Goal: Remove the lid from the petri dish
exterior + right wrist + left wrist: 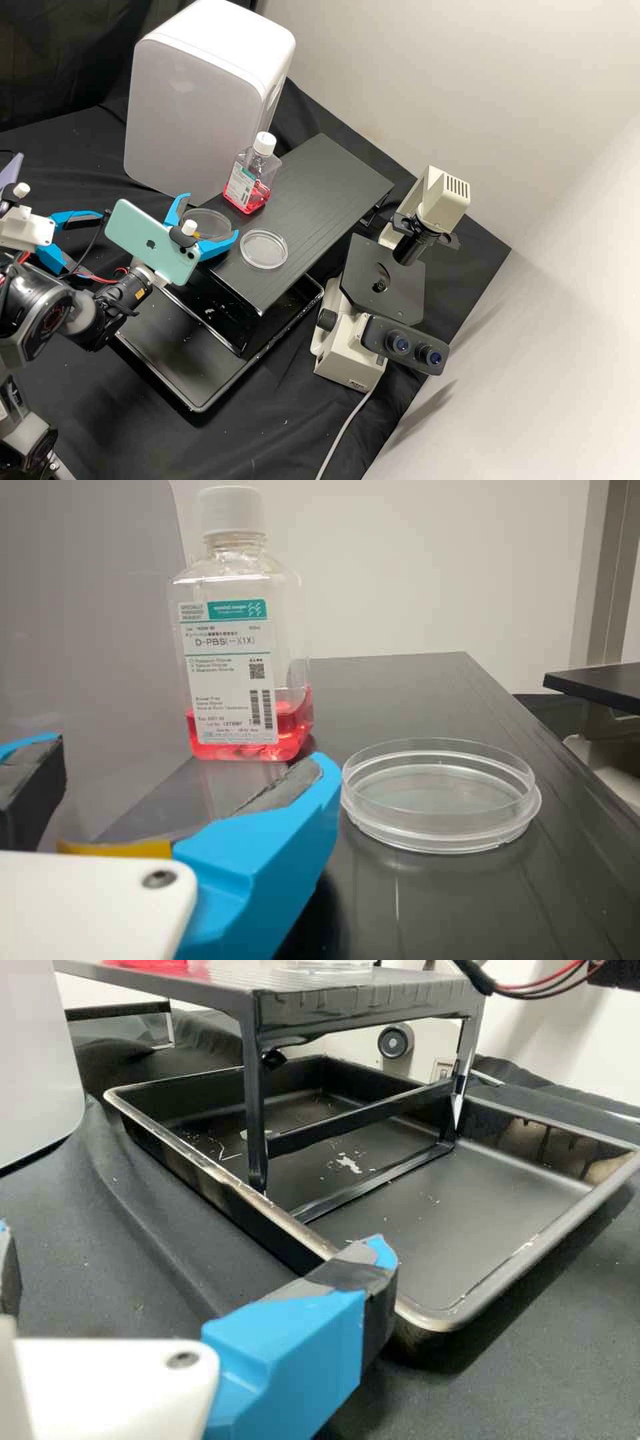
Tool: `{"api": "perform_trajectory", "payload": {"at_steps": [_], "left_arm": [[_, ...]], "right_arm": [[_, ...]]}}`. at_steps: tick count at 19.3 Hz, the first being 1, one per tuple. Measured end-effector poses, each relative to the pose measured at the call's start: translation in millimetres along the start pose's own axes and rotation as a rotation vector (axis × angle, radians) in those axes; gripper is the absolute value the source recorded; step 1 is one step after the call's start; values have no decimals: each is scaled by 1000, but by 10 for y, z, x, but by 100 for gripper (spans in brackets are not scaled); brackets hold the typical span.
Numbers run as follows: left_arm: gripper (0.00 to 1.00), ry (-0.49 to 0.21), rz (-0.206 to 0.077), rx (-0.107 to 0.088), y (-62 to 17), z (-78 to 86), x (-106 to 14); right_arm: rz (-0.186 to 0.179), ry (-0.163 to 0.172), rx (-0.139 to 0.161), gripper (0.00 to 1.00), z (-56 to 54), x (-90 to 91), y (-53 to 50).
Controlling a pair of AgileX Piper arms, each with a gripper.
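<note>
My right hand [208,217] is open around what I judge is the clear round plastic lid [204,224], left of centre, beside the clear petri dish [264,249] on the black raised shelf [320,180]. The lid is not lifted. My left hand [190,1260] is released.

1. Right arm [100,303]: dark grey, enters from the near left, its wrist raised and pointing toward the far right.
2. Right pincer [208,217]: two blue fingers stand open around a clear lid [212,221], not holding it.
3. Left pincer [75,239]: low at the left edge, blue fingers spread well apart.
</note>
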Motion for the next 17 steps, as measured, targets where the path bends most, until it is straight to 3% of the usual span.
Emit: {"api": "perform_trajectory", "payload": {"at_steps": [16, 17], "left_arm": [[100, 2, 0, -1, 0, 0, 0], [100, 11, 3, 6, 1, -4, -1]], "right_arm": [[1, -13, -1, 100, 31, 6, 1], [2, -11, -1, 100, 27, 5, 4]]}}
